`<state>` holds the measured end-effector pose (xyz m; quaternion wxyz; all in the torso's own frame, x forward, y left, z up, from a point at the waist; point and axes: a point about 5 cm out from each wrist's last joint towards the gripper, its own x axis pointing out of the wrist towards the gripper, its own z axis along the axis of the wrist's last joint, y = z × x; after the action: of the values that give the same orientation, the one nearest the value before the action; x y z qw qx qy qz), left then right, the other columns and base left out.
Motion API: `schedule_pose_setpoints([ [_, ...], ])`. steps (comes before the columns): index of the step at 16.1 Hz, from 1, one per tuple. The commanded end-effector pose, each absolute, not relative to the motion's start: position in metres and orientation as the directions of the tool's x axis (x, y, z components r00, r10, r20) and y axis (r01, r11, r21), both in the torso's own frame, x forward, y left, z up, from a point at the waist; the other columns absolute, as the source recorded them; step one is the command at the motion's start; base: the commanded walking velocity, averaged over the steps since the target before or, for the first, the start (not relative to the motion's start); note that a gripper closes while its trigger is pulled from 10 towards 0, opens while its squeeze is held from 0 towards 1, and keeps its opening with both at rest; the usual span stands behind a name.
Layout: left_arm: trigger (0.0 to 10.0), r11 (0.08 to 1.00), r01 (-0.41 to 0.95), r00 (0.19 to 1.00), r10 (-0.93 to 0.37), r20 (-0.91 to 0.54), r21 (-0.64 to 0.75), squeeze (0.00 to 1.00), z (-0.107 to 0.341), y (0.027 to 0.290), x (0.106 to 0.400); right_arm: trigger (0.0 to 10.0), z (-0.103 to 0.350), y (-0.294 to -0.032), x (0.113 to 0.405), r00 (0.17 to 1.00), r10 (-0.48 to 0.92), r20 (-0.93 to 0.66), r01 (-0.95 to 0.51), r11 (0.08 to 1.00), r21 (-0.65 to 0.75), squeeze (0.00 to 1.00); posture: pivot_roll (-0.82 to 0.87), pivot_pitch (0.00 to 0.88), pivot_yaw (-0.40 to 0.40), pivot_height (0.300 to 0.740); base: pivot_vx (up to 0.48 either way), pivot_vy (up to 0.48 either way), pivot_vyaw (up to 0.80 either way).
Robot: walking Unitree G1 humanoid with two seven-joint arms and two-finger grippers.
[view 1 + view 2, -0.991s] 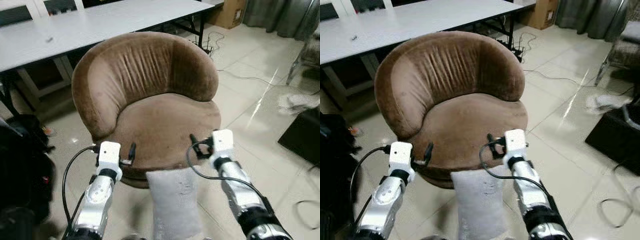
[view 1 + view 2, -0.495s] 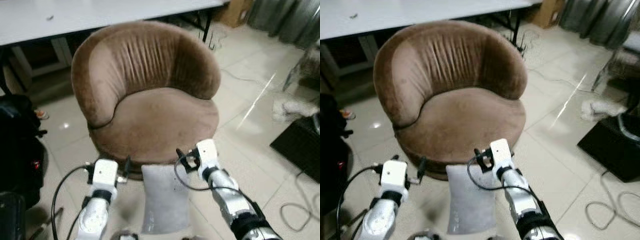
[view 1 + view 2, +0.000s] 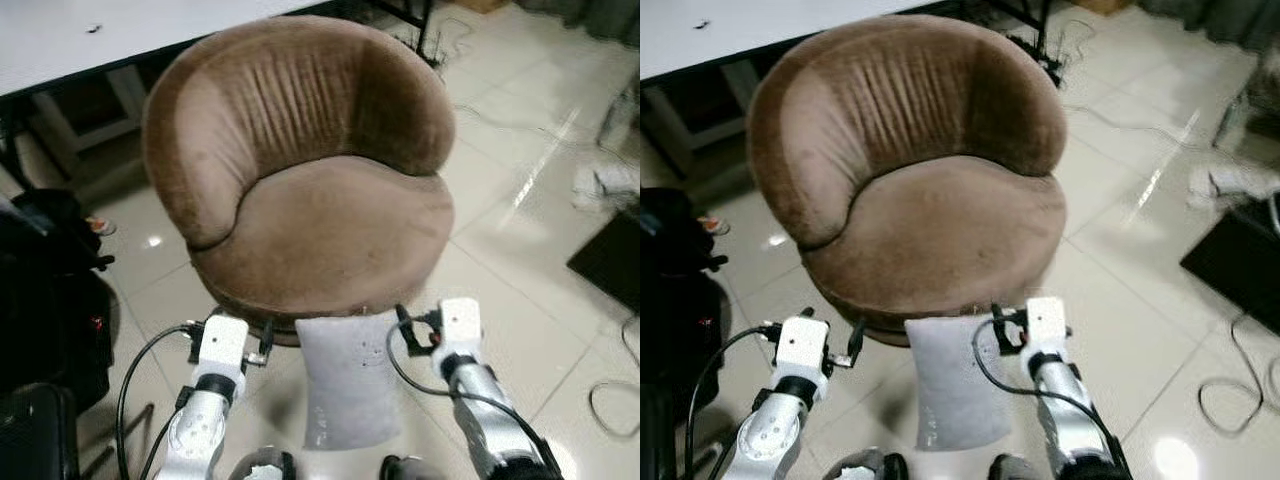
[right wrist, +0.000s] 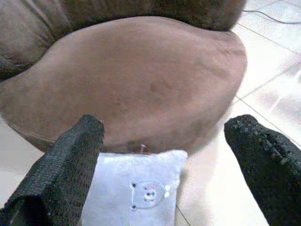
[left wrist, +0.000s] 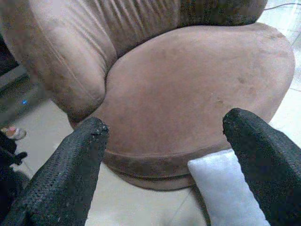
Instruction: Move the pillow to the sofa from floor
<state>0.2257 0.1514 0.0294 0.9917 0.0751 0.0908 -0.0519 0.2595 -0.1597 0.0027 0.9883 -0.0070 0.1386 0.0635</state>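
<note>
Brown velvet covers the round sofa [image 3: 300, 170], a tub-shaped chair with a curved back and a wide seat, standing on the pale tiled floor [image 3: 520, 250]. The pillow [image 3: 348, 378], light grey and rectangular, lies on the floor directly in front of the sofa, and its far edge touches the base of the seat. In the right wrist view a small printed bear face can be seen on the pillow cover. The left pincer [image 5: 164, 165] is beside the left side of the pillow, its two black fingers spread wide apart and holding nothing; in its wrist view one corner of the pillow shows near one finger. The right pincer [image 4: 169, 169] is beside the right side of the pillow, also with the fingers wide apart and empty, and the pillow and the front of the seat lie between them in its wrist view. A white counter [image 3: 70, 40] stands behind the sofa. Some dark bags [image 3: 45, 300] are on the floor at the left, and loose cables [image 3: 610, 400] lie on the tiles at the right
</note>
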Motion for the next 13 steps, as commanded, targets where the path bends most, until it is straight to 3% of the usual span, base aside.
schedule_pose_setpoints([
  [1, 10.0, 0.99, 0.092, 0.98, -0.07, -0.188, 0.109, 0.0, 0.027, 0.154, 0.225, 10.0, 0.01, -0.157, 0.262, 0.962, 0.148, -0.228, -0.153, 0.988, -0.006, 0.0, 0.05, 0.162, 0.073, 0.74, 0.0, 0.0, 0.0],
  [3, 10.0, 0.999, 0.03, 0.974, -0.021, -0.224, 0.035, 0.0, 0.016, 0.16, 0.227, 10.0, 0.007, -0.151, 0.261, 0.948, 0.188, -0.258, -0.202, 0.979, -0.029, 0.0, 0.03, 0.147, 0.079, 0.74, 0.0, 0.0, 0.0],
  [10, 10.0, 0.999, 0.027, 0.956, -0.017, -0.293, 0.029, 0.0, -0.004, 0.159, 0.217, 10.0, -0.002, -0.154, 0.265, 0.918, 0.148, -0.368, -0.186, 0.98, -0.069, 0.0, 0.01, 0.141, 0.061, 0.74, 0.0, 0.0, 0.0],
  [13, 10.0, 0.999, 0.032, 0.865, -0.029, -0.501, -0.003, 0.0, -0.043, 0.16, 0.197, 10.0, -0.03, -0.163, 0.254, 0.831, 0.095, -0.547, -0.143, 0.989, -0.046, 0.0, 0.04, 0.14, 0.032, 0.74, 0.0, 0.0, 0.0],
])
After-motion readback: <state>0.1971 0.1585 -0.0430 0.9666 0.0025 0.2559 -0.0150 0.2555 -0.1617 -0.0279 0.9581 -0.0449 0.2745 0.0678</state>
